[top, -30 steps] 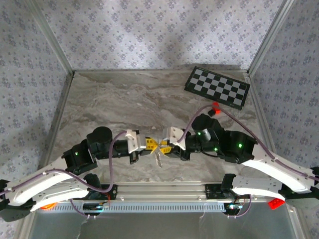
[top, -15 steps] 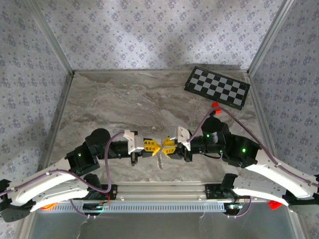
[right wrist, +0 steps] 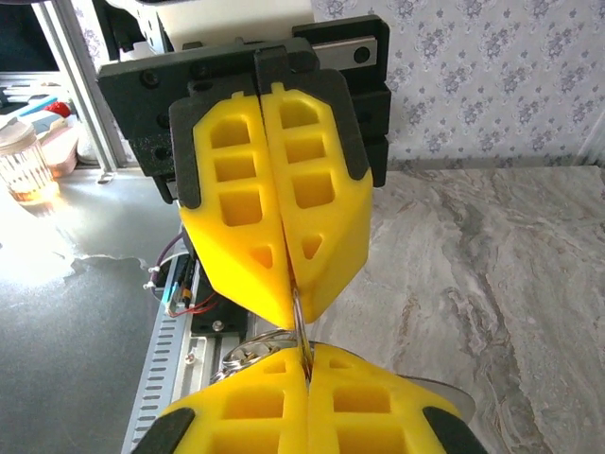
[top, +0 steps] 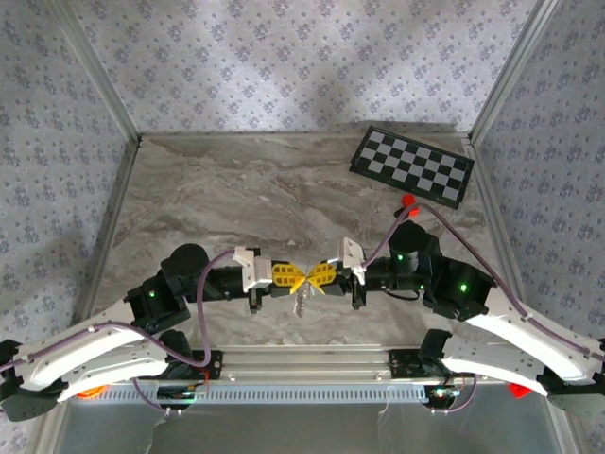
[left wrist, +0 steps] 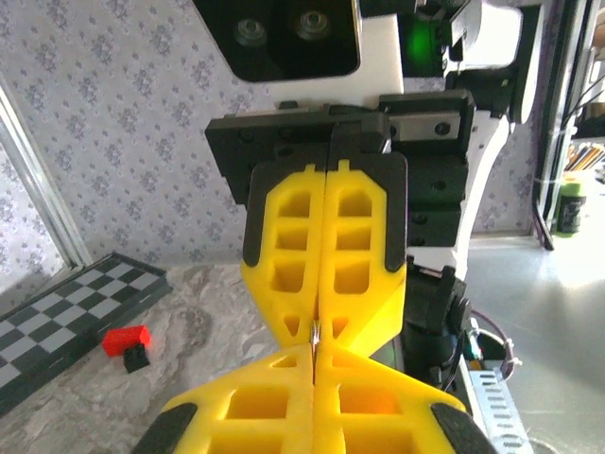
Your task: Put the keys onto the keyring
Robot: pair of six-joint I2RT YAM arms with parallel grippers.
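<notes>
My two yellow-fingered grippers meet tip to tip high over the near middle of the table, the left gripper [top: 296, 277] coming from the left and the right gripper [top: 313, 276] from the right. Both are shut on the keyring [right wrist: 299, 320], a thin silvery wire loop running from the left gripper's tips [right wrist: 295, 301] into my right gripper [right wrist: 304, 367]. More silvery loops [right wrist: 248, 356] bunch beside the right fingers. In the top view the keyring's rest [top: 301, 302] hangs below the pinch. In the left wrist view a sliver of metal [left wrist: 315, 331] shows at my left gripper [left wrist: 314, 348]. The keys are hard to make out.
A checkerboard [top: 411, 166] lies at the back right of the marble table [top: 236, 189]. A small red block [left wrist: 126, 340] sits near it. The table's metal front rail [top: 312, 364] runs below the grippers. Patterned walls close off three sides.
My right gripper's jaws have closed onto the ring. Both wrists have levelled out into one straight line, and the right arm's elbow has slid a little to the right.
</notes>
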